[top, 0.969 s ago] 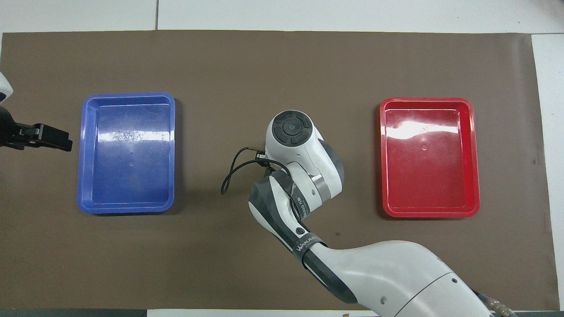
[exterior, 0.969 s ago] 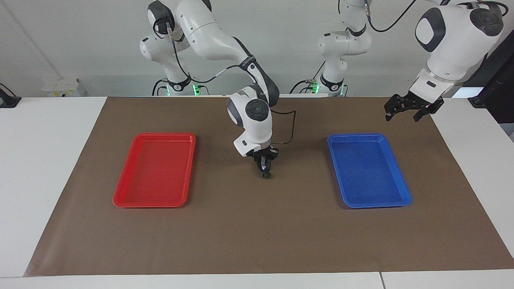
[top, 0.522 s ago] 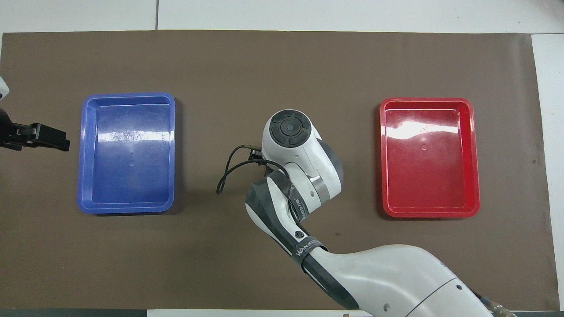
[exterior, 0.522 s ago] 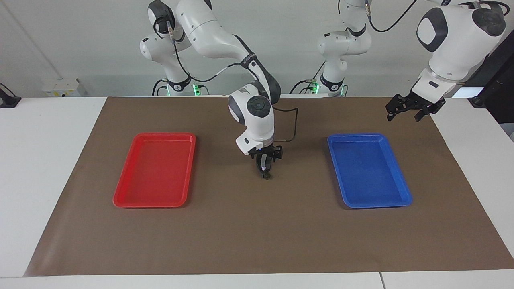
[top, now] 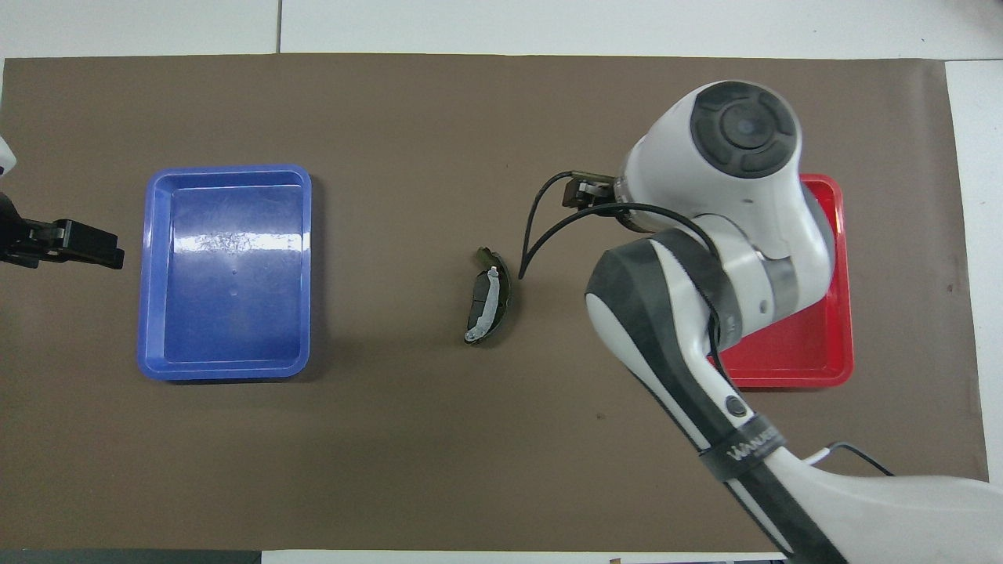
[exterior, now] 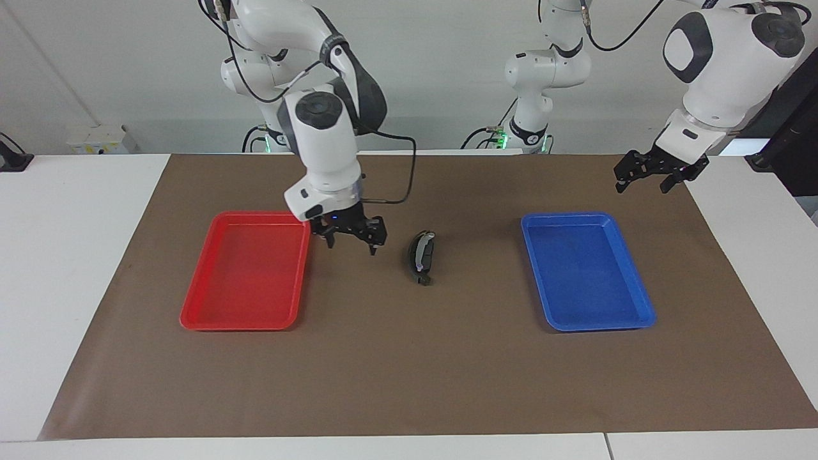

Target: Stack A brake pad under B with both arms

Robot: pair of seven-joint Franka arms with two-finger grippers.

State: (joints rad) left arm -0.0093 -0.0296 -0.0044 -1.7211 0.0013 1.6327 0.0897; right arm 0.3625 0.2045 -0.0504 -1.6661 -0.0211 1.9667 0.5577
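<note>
Right gripper (exterior: 351,246) is wide open and holds nothing. It hangs in the air just beside the red tray (exterior: 192,319), over the tray edge that faces the middle of the mat (exterior: 409,383). Left gripper (exterior: 641,185) is wide open too and empty. It waits up in the air over the mat edge at the left arm's end, past the blue tray (exterior: 645,319).

In the middle of the mat, between the two trays and well apart from both, the two pads lie together in one small pile. B (top: 494,291) is the long curved one with the pale band. A (top: 476,304) is the short dark one. It peeks out on the side toward the blue tray. It looks like B sits on A, but I cannot tell how much of A is under it.

So I think the stacking is done, or very nearly. The job now is to get the arms away without a bump.

To do that well:
- Keep the right gripper high, and move it away from the pile, not back over it.
- Go slow, so the pile is not knocked.
- Look at the pile. If B hangs off A too much, push it gently straight.
</note>
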